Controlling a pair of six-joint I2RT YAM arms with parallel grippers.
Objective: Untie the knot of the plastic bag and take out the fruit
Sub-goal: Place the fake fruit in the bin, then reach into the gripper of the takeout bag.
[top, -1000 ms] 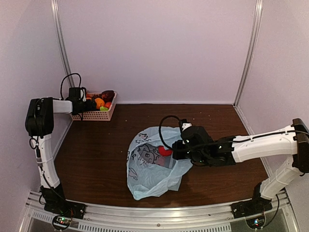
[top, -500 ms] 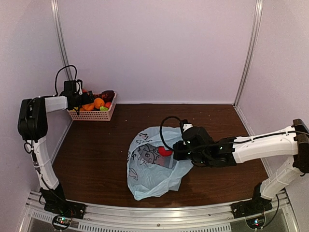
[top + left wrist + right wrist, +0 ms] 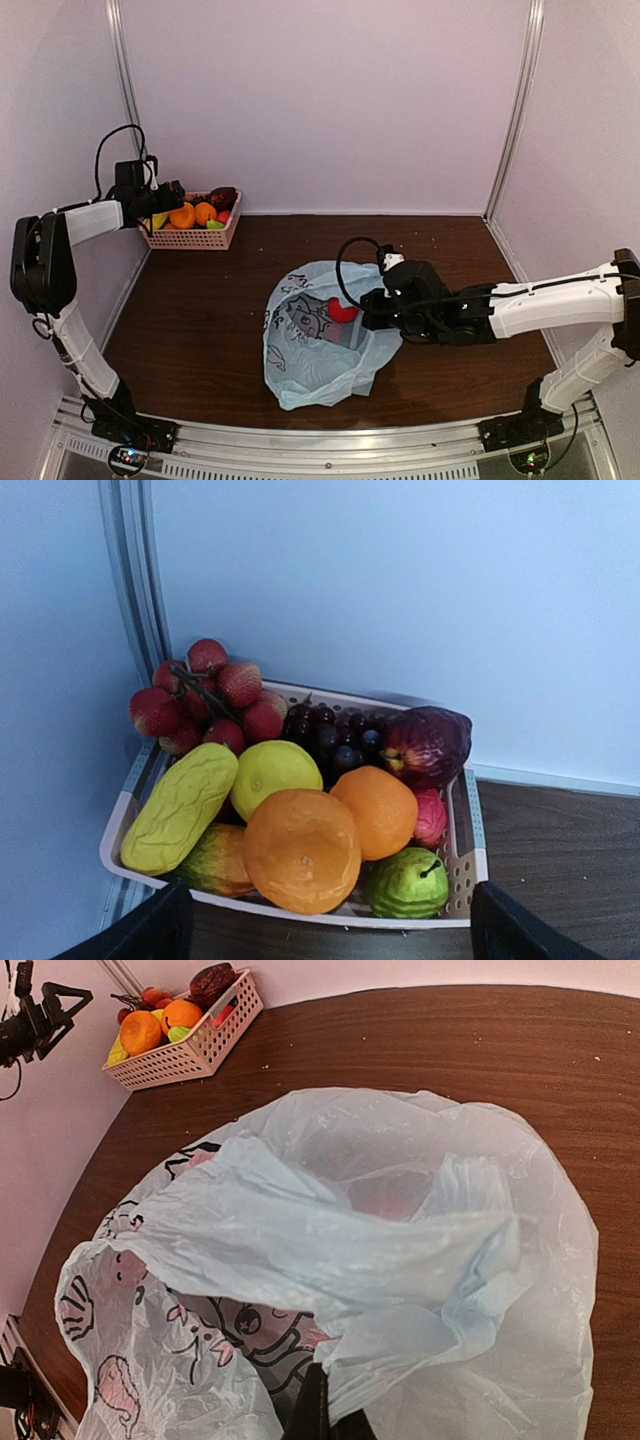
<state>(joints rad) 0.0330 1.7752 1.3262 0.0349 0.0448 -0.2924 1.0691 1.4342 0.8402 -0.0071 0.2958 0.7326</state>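
From above I count one plastic bag (image 3: 312,345) on the brown table (image 3: 200,330), lying crumpled at its middle. One red piece (image 3: 343,311) shows through the bag's open top. My right gripper (image 3: 368,308) is at the bag's right edge. One pink basket (image 3: 195,238) stands in the far left corner against the wall. My left gripper (image 3: 168,196) hovers just beside it, above its left rim.

My left wrist camera looks down into the basket (image 3: 470,825), and its fruit comes to ten pieces:
- one bunch of red berries (image 3: 205,700)
- one yellow ridged piece (image 3: 180,808)
- one yellow round one (image 3: 268,772)
- two oranges (image 3: 302,850)
- one green round one (image 3: 407,883)
- one dark grape bunch (image 3: 330,735)
- one dark red piece (image 3: 428,745)
- one pink piece (image 3: 431,818)
- one orange-green piece (image 3: 215,865) half buried under the others

My left gripper (image 3: 325,942) is spread wide and holds nothing. Only its two fingertips (image 3: 150,935) show, at the bottom corners.

From my right wrist, the bag (image 3: 330,1260) fills a little over half the view and hides what is inside it. My right gripper (image 3: 318,1412) is fully closed. It seems to pinch a fold of the plastic, though the bag covers most of the fingers. The basket (image 3: 190,1050) sits far off at the top left.
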